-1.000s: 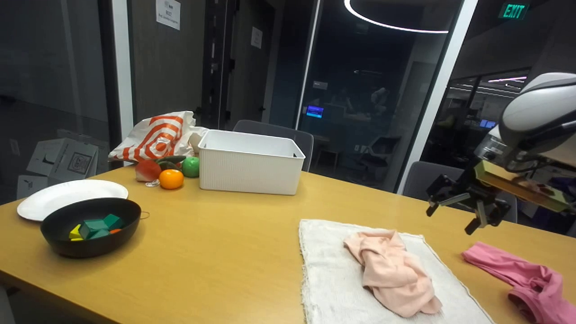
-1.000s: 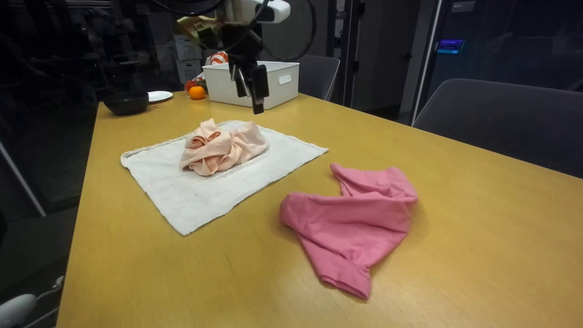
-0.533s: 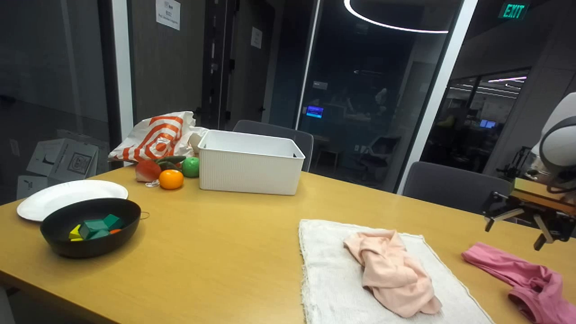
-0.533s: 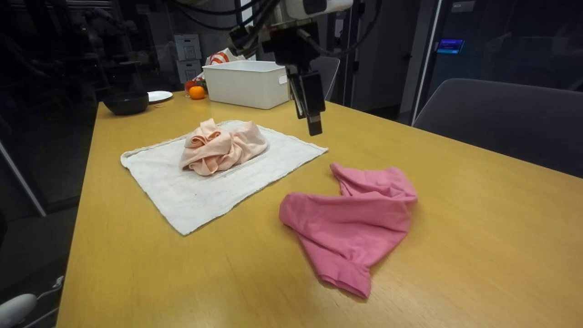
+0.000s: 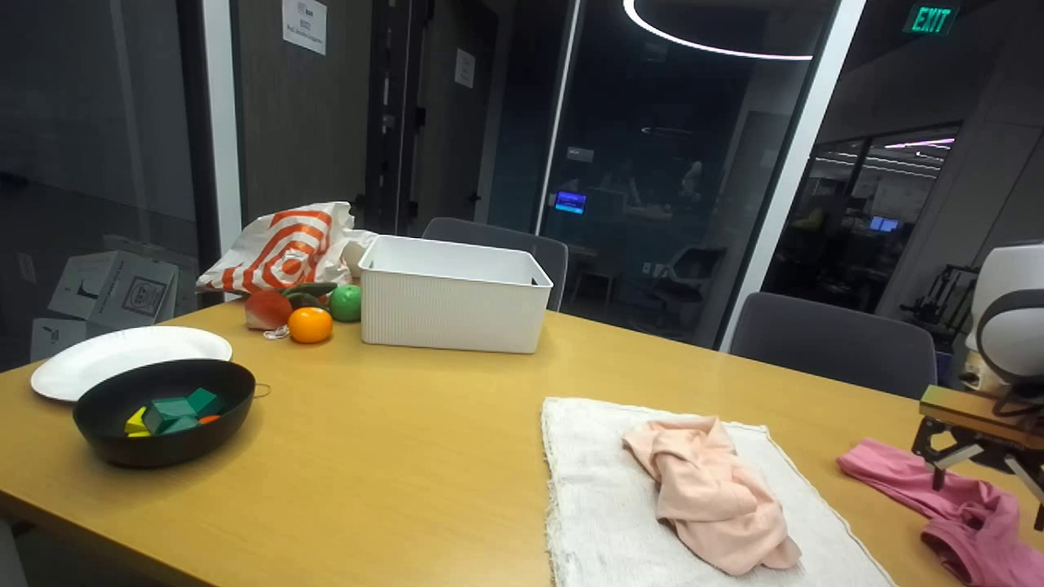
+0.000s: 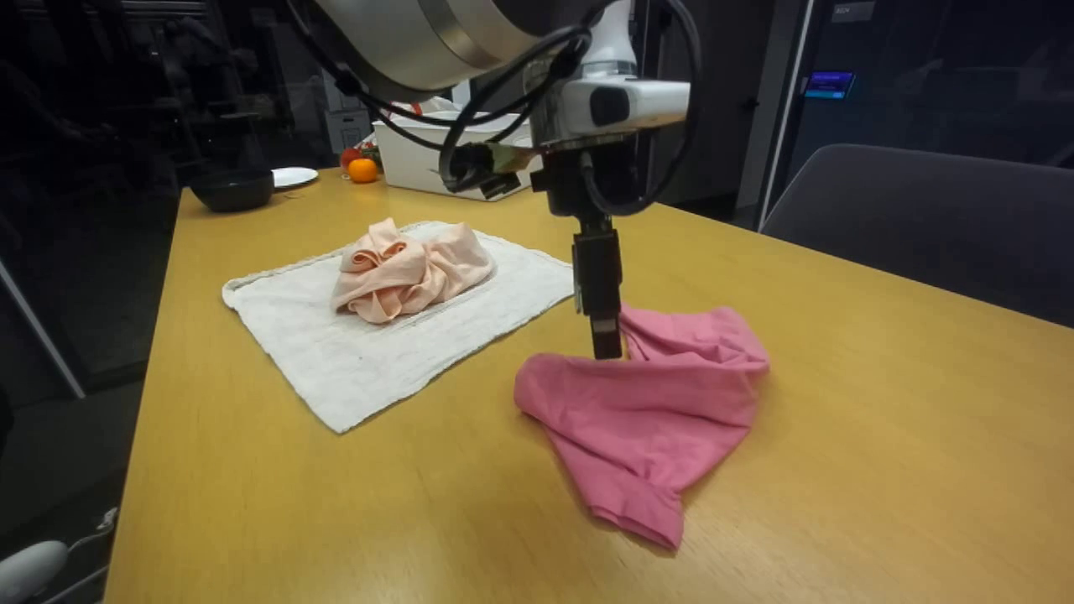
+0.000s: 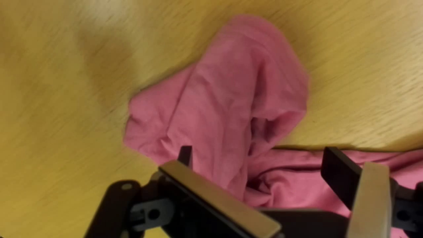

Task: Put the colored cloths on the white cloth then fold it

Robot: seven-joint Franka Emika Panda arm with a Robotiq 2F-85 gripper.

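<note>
The gripper (image 7: 257,158) was held spread over the pink cloth (image 7: 221,102), which was judged light, soft and limp, best pinched deep where its layers were bunched.

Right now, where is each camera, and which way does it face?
An exterior view: off the arm, facing across the table to the white bin; arm and gripper show at the right.
An exterior view: off the arm, facing along the table past the pink cloth; arm and gripper show mid-picture.
Wrist view: on the arm, facing down at the pink cloth; the gripper shows.
Both exterior views share the white cloth.
</note>
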